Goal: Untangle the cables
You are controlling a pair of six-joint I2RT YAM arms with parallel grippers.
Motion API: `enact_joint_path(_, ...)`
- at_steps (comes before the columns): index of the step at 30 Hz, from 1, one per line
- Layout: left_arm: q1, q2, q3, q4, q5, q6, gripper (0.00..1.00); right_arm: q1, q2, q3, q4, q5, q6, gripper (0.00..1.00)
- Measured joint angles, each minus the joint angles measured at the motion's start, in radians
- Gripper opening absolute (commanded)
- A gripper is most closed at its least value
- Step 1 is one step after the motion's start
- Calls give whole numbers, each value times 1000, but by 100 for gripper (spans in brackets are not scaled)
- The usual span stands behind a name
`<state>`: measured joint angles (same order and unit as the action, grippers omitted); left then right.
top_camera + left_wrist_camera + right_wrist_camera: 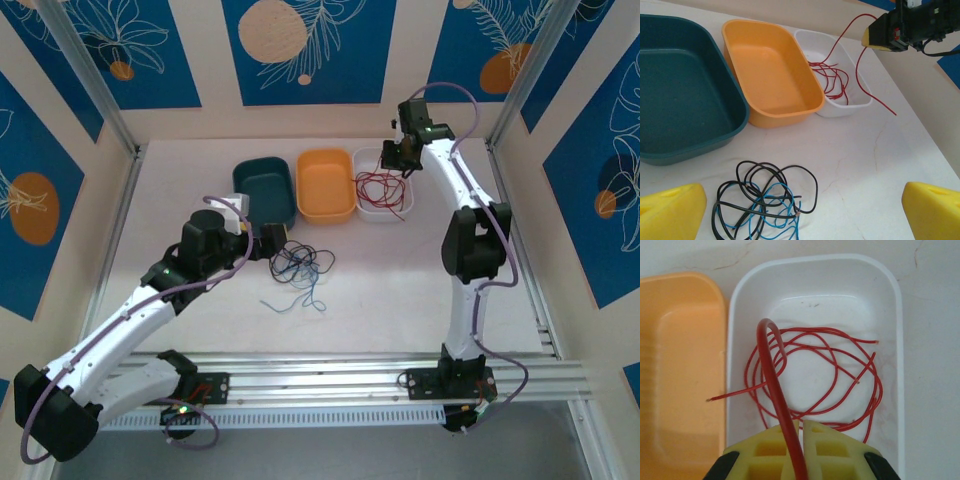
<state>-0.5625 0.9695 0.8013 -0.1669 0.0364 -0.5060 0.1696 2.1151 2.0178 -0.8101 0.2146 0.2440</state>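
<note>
The right gripper is pinched closed on a red cable, whose loops coil in the white tray by the far edge of the tabletop. The left gripper gapes wide, holding nothing, just beside the black and blue cables tangled near the tabletop's middle.

Both arms white w/ black joints & bases: left arm, right arm. Thin purple cable loops along each. Tiny green light on left arm. Fingers yellow, blocky, w/ square recesses; black casing at the sides.
</note>
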Motion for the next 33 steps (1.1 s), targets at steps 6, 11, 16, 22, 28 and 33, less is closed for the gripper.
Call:
enact_joint_path(6, 6, 0, -11, -14, -1, 0, 100, -6, 102, 96, -34, 49, 0, 0)
enact_joint_path(11, 9, 0, -12, -23, -1, 0, 100, -6, 192, 182, -52, 71, 8, 0)
enact_joint_path(16, 12, 0, -12, -30, -1, 0, 100, -6, 262, 249, -59, 98, 21, 0)
enact_joint_path(22, 18, 0, -12, -33, -1, 0, 100, -6, 304, 276, -57, 105, 40, 0)
enact_joint_path(28, 23, 0, -13, -34, -1, 0, 100, -3, 311, 266, -20, 88, 61, 0)
enact_joint_path(33, 27, 0, -22, -33, -1, 0, 100, 3, 312, 257, 10, 25, 77, 0)
